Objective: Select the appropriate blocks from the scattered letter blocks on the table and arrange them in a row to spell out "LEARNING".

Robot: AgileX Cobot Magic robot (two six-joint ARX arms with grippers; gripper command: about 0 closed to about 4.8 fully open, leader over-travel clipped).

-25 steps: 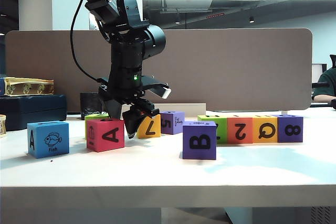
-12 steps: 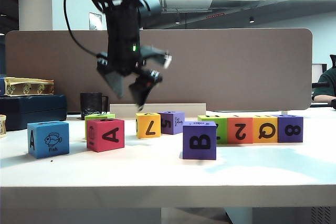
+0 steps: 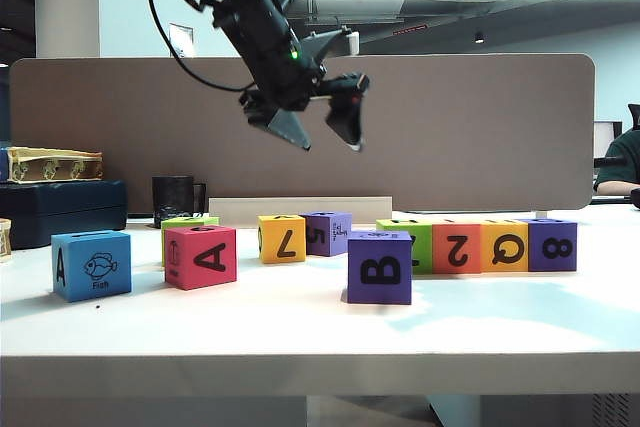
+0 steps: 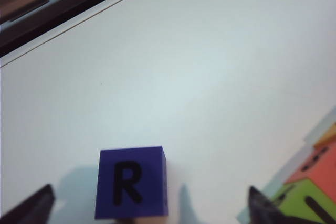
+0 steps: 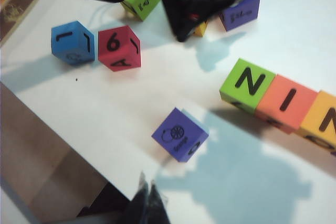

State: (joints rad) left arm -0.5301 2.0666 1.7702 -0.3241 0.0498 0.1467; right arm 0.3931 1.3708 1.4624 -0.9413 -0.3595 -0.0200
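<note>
Ten letter blocks (image 3: 380, 266) stood on the white table (image 3: 300, 332), the purple B block nearest the front edge and four touching in a row at right. Left gripper (image 3: 318, 124) hung high above them, fingers spread wide and empty. Right gripper (image 5: 147, 203) sat higher still, its fingertips pressed together, nothing between them.

White desk (image 3: 300, 332); blue fish block (image 3: 91, 264), red A block (image 3: 201, 256), purple B block (image 3: 380, 267), all black-lettered.
</note>
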